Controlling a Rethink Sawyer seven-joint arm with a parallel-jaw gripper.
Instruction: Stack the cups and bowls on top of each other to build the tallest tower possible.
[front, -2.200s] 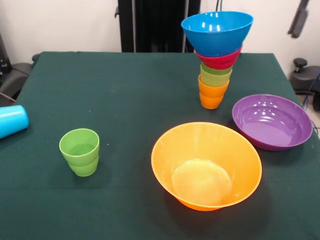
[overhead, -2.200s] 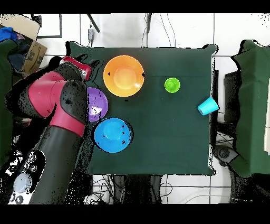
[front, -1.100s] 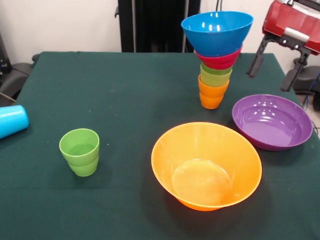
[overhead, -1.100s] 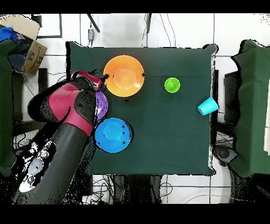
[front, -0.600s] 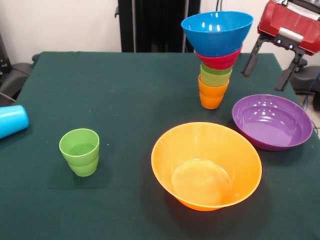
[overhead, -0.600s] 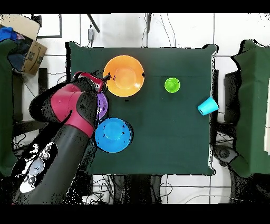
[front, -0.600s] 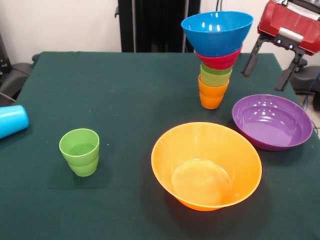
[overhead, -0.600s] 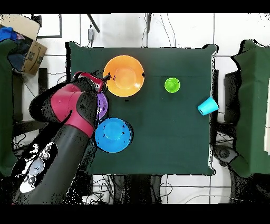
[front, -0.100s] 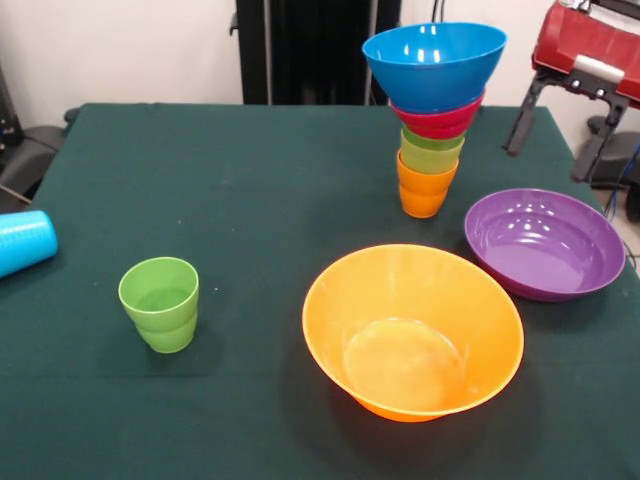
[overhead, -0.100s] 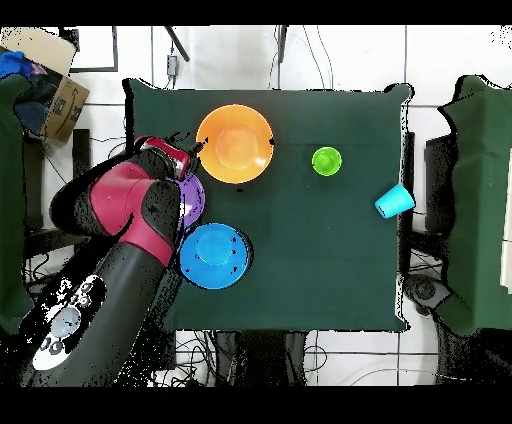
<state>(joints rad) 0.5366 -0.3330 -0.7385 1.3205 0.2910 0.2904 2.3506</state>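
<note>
Front view. One bench (front, -0.100s: 260, 180), dark green cloth.
- Tower (front, -0.100s: 432, 110), one: orange cup (front, -0.100s: 424, 190) lowest, lime green cup (front, -0.100s: 430, 152) nested in it, red bowl (front, -0.100s: 440, 120) above, blue bowl (front, -0.100s: 434, 62) widest on top. It stands upright toward the far right of the bench.
- Purple bowl (front, -0.100s: 543, 243), one, wide and shallow, just right of the tower, apart from it.
- Large orange bowl (front, -0.100s: 412, 330), one, upright, near front, close beside the purple bowl.
- Stepped green cup (front, -0.100s: 160, 303), one, upright, alone at front left.
- Light blue cup (front, -0.100s: 22, 241), one, lying on its side at the left edge.
- Gripper (front, -0.100s: 556, 134), one, red body with two dark fingers (front, -0.100s: 522, 118) spread apart, holding nothing, raised above the far rim of the purple bowl, right of the tower.

Overhead view.
- Bowls seen: three. Blue bowl (overhead, -0.100s: 214, 256) hides the tower below it; purple bowl (overhead, -0.100s: 192, 196) partly under the arm (overhead, -0.100s: 130, 230); large orange bowl (overhead, -0.100s: 234, 143).
- Cups seen: two. Stepped green cup (overhead, -0.100s: 326, 160); light blue cup (overhead, -0.100s: 394, 200) at the bench (overhead, -0.100s: 320, 260) edge.
- Gripper (overhead, -0.100s: 190, 150) between the purple and orange bowls.
</note>
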